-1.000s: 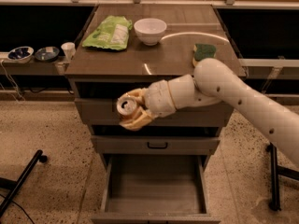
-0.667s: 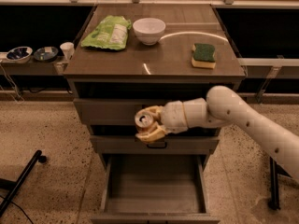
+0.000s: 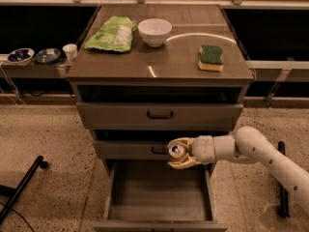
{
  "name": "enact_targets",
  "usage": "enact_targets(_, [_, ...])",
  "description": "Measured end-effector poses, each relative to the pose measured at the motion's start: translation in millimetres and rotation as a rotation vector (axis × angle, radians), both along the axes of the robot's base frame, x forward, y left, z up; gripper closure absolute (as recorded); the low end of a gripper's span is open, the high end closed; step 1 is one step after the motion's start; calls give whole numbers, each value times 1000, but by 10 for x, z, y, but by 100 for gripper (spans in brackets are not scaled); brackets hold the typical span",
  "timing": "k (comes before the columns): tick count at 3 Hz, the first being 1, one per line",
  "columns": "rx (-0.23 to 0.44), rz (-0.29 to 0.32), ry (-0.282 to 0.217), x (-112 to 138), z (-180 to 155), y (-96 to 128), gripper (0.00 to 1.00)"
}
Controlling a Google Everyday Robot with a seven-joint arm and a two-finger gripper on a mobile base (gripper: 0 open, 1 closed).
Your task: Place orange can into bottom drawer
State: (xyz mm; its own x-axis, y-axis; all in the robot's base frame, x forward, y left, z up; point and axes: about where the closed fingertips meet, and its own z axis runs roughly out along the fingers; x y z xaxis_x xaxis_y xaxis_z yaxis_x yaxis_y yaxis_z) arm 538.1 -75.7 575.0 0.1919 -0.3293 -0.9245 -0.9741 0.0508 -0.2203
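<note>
My gripper point(image 3: 177, 153) is shut on the orange can point(image 3: 175, 150). The can is upright in the fingers with its silver pull-tab top facing the camera. It hangs in front of the middle drawer, just above the back of the bottom drawer point(image 3: 159, 193). The bottom drawer is pulled out and its plain grey interior shows nothing inside. My white arm reaches in from the lower right.
On the cabinet top stand a white bowl point(image 3: 154, 31), a green chip bag point(image 3: 112, 33) and a green-and-yellow sponge point(image 3: 211, 57). Two upper drawers with black handles point(image 3: 160, 115) are closed. A side shelf at left holds small bowls point(image 3: 20, 56) and a cup point(image 3: 70, 51). A black leg point(image 3: 19, 190) lies on the floor.
My gripper has carried the orange can down and to the right, from the level of the top drawer to just above the open bottom drawer.
</note>
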Motion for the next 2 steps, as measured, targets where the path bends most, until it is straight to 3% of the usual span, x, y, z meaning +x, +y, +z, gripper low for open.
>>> enact_targets(1, [5, 9, 16, 7, -38, 46, 100])
enact_targets(2, [33, -73, 61, -96, -532, -33, 100])
